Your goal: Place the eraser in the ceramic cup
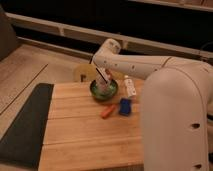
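Tilting eraser (104, 76) in claw (102, 80) over ceramic cup (103, 89).

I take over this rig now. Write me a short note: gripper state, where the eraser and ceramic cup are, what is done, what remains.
Gripper: shut on the eraser, directly over the ceramic cup at the far side of the wooden table.
Eraser: held in the gripper, tilted over the cup.
Orange stick and blue block lie in front of the cup.
Done: eraser grasped and held over the cup.
Left: release the eraser into the cup.
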You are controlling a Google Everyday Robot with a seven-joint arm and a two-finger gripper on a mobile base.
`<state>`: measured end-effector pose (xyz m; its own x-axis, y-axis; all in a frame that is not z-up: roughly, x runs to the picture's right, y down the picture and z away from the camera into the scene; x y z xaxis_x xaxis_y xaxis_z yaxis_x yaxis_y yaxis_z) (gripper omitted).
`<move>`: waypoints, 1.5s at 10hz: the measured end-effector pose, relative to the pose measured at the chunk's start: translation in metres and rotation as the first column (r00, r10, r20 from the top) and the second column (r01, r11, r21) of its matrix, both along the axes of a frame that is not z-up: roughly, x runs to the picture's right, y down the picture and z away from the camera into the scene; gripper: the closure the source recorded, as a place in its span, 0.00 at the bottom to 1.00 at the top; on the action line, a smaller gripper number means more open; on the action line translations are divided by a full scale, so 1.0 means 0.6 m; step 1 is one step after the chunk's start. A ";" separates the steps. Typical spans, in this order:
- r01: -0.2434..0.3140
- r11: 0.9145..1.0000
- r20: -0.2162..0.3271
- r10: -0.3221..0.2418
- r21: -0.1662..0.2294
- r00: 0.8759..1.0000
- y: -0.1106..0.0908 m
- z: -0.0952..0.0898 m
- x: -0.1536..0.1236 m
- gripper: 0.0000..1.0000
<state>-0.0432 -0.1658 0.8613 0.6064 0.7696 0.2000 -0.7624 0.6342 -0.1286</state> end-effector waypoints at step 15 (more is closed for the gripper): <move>-0.004 1.000 0.093 0.006 -0.020 0.996 -0.015 0.040 -0.042 0.20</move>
<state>-0.0684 -0.1747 0.8851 0.5820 0.7768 0.2403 -0.7498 0.6271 -0.2112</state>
